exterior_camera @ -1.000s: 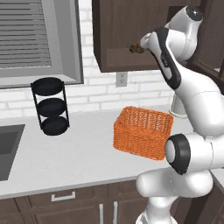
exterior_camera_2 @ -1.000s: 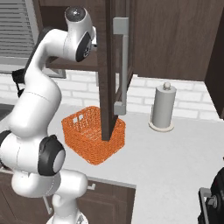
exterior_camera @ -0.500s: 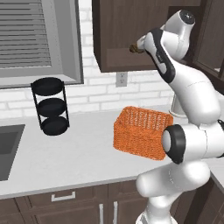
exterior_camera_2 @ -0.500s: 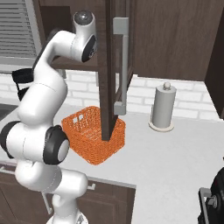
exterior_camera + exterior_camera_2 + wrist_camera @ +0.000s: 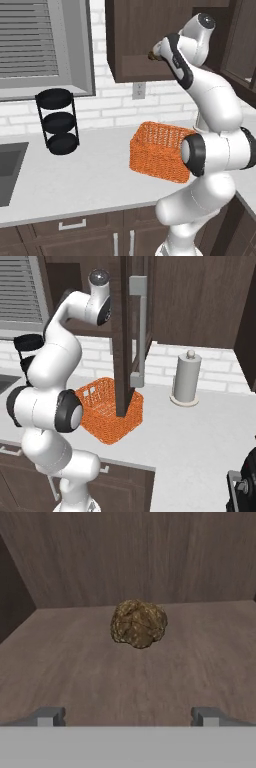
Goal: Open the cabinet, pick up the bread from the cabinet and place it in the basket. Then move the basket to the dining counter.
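Since a second ago the arm has folded its upper joints higher and pushed its wrist toward the open cabinet (image 5: 127, 331). The gripper (image 5: 128, 716) has its fingertips wide apart, holding nothing. The bread (image 5: 138, 623) sits on the shelf straight ahead, beyond them. Advance level and centred until the fingertips flank it, then close gently. The basket (image 5: 159, 150) waits on the worktop below.

Both base views flank the basket (image 5: 159, 156); hand view faces the cabinet (image 5: 150, 557) interior.
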### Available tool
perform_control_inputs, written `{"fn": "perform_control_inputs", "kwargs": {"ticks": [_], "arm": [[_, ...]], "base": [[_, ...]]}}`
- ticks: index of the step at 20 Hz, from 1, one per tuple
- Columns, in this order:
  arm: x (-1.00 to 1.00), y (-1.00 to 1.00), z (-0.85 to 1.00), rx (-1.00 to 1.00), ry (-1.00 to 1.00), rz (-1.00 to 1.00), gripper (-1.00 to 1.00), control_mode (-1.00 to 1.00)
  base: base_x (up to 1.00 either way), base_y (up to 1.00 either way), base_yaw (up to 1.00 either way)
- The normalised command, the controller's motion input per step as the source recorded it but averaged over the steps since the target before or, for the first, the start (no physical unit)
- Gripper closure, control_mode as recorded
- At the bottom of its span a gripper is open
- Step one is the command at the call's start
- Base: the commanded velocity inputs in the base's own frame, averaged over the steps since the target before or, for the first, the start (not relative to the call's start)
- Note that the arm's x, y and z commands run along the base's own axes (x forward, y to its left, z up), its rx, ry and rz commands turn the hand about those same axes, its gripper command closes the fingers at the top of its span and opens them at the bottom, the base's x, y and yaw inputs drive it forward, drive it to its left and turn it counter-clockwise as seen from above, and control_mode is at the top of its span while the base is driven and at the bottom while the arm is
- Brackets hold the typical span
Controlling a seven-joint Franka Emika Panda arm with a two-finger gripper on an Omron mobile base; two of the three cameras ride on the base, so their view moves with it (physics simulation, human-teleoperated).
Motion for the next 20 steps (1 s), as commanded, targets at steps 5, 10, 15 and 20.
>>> {"fn": "perform_control_inputs", "kwargs": {"ticks": [5, 10, 15, 20], "arm": [[0.37, 0.0, -0.04, 0.0, 0.0, 0.0, -1.0, -1.0], [0.35, 0.0, -0.08, 0.0, 0.0, 0.0, -1.0, -1.0], [0.3, 0.0, -0.15, 0.0, 0.0, 0.0, -1.0, -1.0], [0.3, 0.0, -0.05, 0.0, 0.0, 0.0, -1.0, -1.0]], "base": [[0.0, 0.0, 0.0], [0.0, 0.0, 0.0], [0.0, 0.0, 0.0], [0.0, 0.0, 0.0]]}}
